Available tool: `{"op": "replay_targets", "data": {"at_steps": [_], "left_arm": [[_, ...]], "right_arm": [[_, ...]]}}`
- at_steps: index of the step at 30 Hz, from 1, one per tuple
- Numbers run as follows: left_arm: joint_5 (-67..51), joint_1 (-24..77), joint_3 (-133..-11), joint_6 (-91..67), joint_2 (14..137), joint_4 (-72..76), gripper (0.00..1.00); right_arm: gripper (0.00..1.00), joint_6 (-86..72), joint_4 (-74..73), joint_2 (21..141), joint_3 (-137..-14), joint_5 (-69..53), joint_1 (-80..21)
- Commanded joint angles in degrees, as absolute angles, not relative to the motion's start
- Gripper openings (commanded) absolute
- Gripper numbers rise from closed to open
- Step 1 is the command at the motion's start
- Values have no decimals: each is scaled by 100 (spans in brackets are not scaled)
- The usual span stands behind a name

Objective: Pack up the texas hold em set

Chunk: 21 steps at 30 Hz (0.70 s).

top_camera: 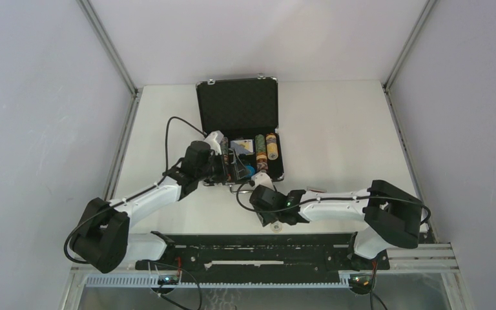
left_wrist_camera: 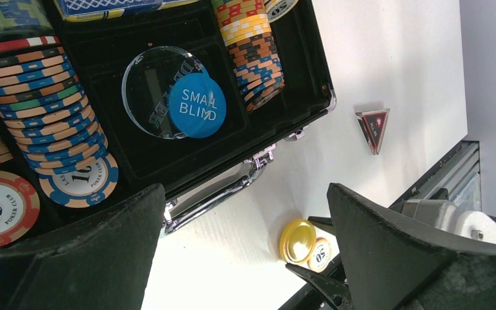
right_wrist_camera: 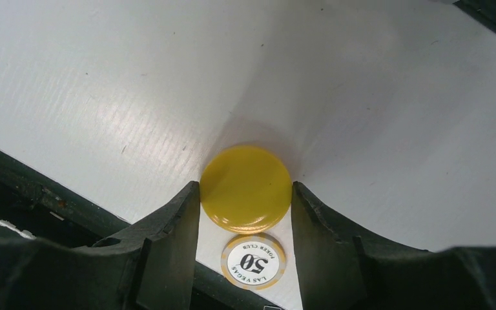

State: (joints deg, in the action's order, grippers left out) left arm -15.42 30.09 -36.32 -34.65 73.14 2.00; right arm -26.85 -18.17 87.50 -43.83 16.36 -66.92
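White desk [top_camera: 336, 129] carries the open black case [top_camera: 239, 106], chip stacks [left_wrist_camera: 51, 103] inside; left pincer [left_wrist_camera: 245, 216] hangs released above its front edge, right pincer [right_wrist_camera: 245, 194] clasps the yellow button [right_wrist_camera: 245, 184] lying beside a loose chip [right_wrist_camera: 254, 260].

A white bench [top_camera: 336, 129] with a faintly ribbed surface stands between plain pale grey walls [top_camera: 39, 97]. Slanted aluminium posts [top_camera: 106, 45] frame its far corners. A black rail [top_camera: 252, 248] lines its near edge. The light is soft and even.

A button [right_wrist_camera: 245, 187] lies on the table [right_wrist_camera: 361, 97] beside a chip [right_wrist_camera: 254, 259].
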Motion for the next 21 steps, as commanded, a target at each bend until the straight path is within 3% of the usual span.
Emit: {"op": "replay_targets", "data": {"at_steps": [1, 21], "left_arm": [[-1619, 2997, -3551, -3509, 7307, 382, 100], [-1326, 2857, -3432, -3542, 7152, 373, 100]], "right_arm": [[48, -2427, -1898, 8519, -4737, 1702, -6585], [48, -1440, -2061, 8820, -5848, 1507, -5694]]}}
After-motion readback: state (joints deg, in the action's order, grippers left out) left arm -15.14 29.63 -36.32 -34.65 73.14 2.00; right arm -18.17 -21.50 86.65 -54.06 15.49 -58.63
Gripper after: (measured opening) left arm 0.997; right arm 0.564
